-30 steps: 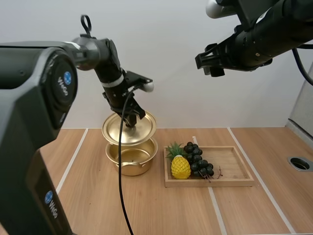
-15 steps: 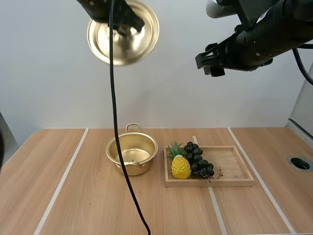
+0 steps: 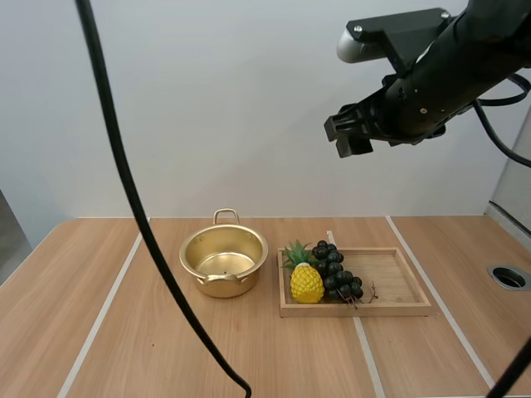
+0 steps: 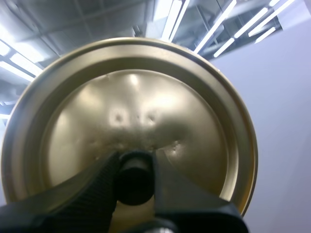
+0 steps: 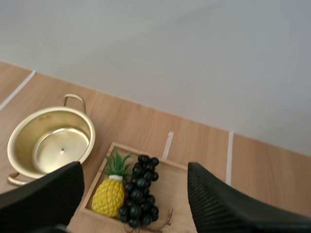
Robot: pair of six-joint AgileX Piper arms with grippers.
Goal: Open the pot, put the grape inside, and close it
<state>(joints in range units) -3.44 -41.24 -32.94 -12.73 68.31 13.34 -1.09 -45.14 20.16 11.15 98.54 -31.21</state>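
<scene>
Yellow pineapple (image 3: 306, 283) beside grapes (image 3: 338, 272) on tray (image 3: 394, 278); left hand (image 4: 135, 167) pinches lid (image 4: 146, 111).

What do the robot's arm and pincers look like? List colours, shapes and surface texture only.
The right arm is matte black, built of smooth, rounded segments. The right pincer has two broad black fingers with rounded edges. The left pincer is black too, and fine ribbing shows on the inner face of one finger.

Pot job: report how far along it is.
Done: the pot is open, its lid pinched in the left end effector. In hand: the right end effector, open, hangs above the tray. Left: grapes lie on it; put them in, then close.
</scene>
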